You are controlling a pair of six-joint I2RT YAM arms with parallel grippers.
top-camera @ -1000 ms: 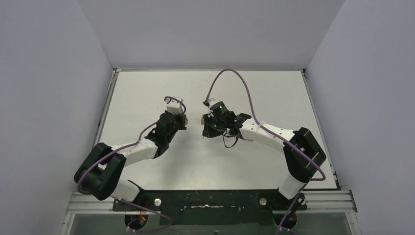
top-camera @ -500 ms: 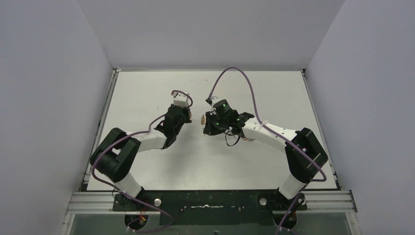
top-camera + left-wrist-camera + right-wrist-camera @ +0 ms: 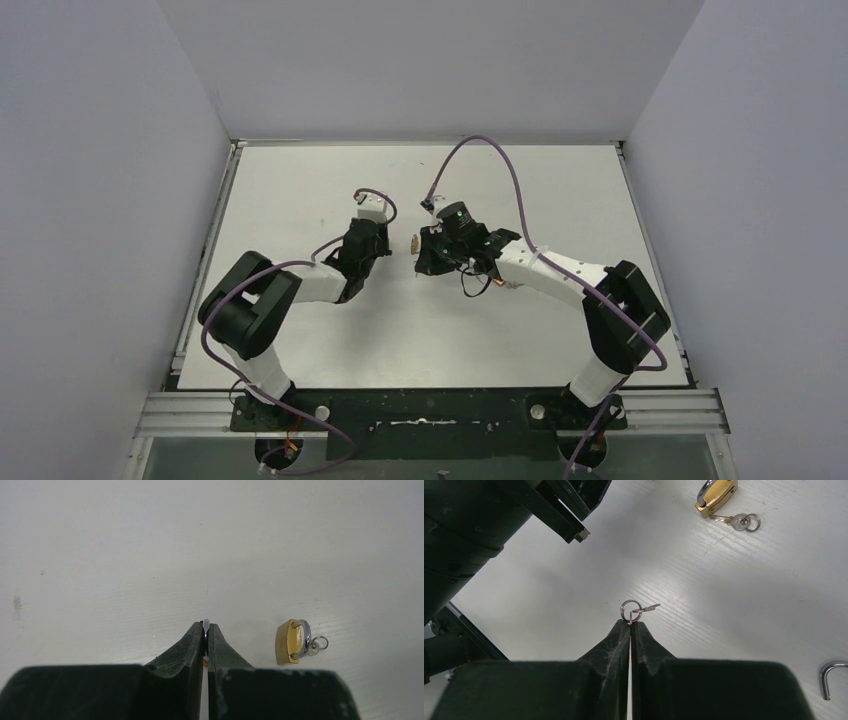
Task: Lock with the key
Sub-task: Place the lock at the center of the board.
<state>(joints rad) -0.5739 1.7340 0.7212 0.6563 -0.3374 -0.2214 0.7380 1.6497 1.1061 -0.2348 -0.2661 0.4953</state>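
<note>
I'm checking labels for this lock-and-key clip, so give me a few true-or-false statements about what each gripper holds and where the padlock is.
1. The right gripper is shut on a key ring carrying a small key. True.
2. The brass padlock is held by the left gripper. False: it lies on the table, apart from both grippers.
3. The left gripper is wide open. False: its fingers are closed on a thin silver piece.
4. A second key with its own ring sits at the padlock. True.
</note>
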